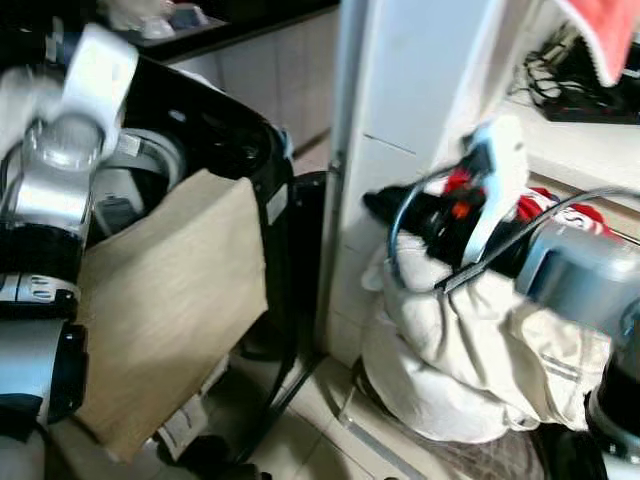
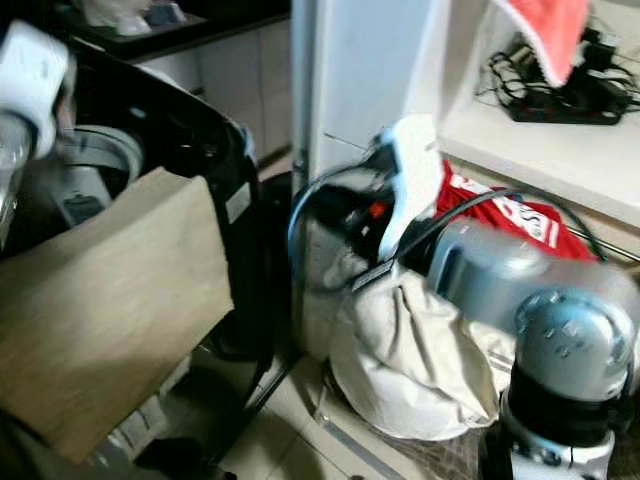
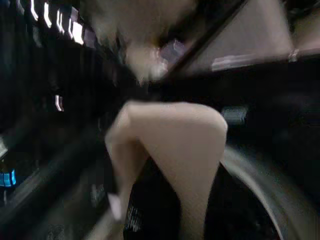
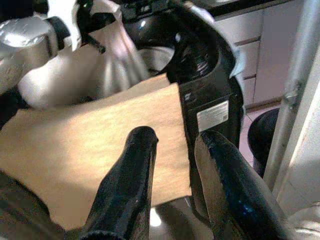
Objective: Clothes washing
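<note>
A black top-loading washing machine [image 1: 235,130] stands at the left with its lid up and its steel drum [image 1: 150,160] showing. A tan cardboard sheet stands against its front edge. My left arm [image 1: 55,190] reaches over the drum. In the left wrist view, dark and blurred, a pale fold of cloth [image 3: 170,145] hangs close before the camera above the drum rim. My right gripper [image 4: 172,137] is open and holds nothing. It hovers above a white laundry bag [image 1: 450,370] and points at the tan cardboard. A red garment [image 2: 500,210] lies behind the bag.
A white pillar [image 1: 400,90] stands between the washer and the bag. A black bin [image 4: 260,135] sits in the gap at its foot. On the shelf at the right lie black cables [image 1: 575,85], with a pink cloth [image 1: 605,35] hanging above them. The floor is pale tile.
</note>
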You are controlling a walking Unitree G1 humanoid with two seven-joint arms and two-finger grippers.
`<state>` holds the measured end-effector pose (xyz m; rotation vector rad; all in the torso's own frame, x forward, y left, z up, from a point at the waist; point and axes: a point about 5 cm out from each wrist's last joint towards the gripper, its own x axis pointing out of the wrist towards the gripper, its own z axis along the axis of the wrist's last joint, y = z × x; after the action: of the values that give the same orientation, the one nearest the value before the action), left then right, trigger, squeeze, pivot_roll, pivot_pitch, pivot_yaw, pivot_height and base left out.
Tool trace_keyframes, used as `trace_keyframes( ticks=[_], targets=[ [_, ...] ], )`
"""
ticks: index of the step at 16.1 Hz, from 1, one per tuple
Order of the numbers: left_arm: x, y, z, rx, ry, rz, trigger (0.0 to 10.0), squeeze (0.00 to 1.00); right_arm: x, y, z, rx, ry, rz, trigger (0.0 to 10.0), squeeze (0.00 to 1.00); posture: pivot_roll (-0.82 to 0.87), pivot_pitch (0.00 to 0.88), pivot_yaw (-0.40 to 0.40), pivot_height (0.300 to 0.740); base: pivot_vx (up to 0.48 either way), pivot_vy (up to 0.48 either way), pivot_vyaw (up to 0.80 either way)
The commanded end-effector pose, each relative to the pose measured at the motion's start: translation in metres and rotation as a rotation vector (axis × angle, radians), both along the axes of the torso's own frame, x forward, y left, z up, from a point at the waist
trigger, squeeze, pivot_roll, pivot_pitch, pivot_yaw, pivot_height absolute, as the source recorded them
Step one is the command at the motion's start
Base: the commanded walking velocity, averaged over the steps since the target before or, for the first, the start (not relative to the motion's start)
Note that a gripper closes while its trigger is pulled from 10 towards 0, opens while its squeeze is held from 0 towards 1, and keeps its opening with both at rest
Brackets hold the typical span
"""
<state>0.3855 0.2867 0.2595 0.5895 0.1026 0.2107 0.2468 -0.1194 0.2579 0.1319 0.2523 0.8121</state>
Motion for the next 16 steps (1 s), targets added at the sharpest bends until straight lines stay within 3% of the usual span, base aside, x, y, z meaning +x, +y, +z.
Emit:
trace_keyframes(
  ticks=[1, 4, 8, 13, 14, 16],
  targets=[
    [-0.003, 0.013, 0.012, -0.042, -0.029, 0.067, 10.0, 1.0, -0.005, 0.004, 0.003, -0.009, -0.039, 0.041, 10.0, 0.0, -0.1, 0.0, 0.009, 0.74, 0.0, 0.0, 0.0],
    [-0.011, 0.037, 0.005, -0.114, 0.047, 0.129, 10.0, 1.0, -0.01, 0.009, 0.0, -0.018, -0.061, 0.091, 10.0, 0.0, -0.1, 0.0, 0.003, 0.74, 0.0, 0.0, 0.0],
    [-0.009, 0.032, 0.003, -0.187, 0.079, 0.084, 10.0, 1.0, -0.007, 0.007, -0.002, -0.033, -0.06, 0.096, 10.0, 0.0, -0.09, 0.0, -0.006, 0.74, 0.0, 0.0, 0.0],
    [-0.007, 0.025, 0.0, -0.182, 0.092, 0.05, 10.0, 1.0, 0.014, -0.013, -0.01, -0.057, -0.027, -0.114, 10.0, 0.0, -0.09, 0.0, -0.004, 0.74, 0.0, 0.0, 0.0],
    [-0.006, 0.021, 0.003, -0.167, 0.061, 0.038, 10.0, 1.0, 0.027, -0.027, -0.012, -0.074, -0.03, -0.273, 10.0, 0.0, -0.1, 0.0, 0.003, 0.74, 0.0, 0.0, 0.0],
    [-0.004, 0.015, 0.011, -0.09, -0.016, 0.004, 10.0, 1.0, 0.039, -0.045, -0.016, -0.089, -0.027, -0.429, 10.0, 0.0, -0.1, 0.0, 0.004, 0.74, 0.0, 0.0, 0.0]
  ],
)
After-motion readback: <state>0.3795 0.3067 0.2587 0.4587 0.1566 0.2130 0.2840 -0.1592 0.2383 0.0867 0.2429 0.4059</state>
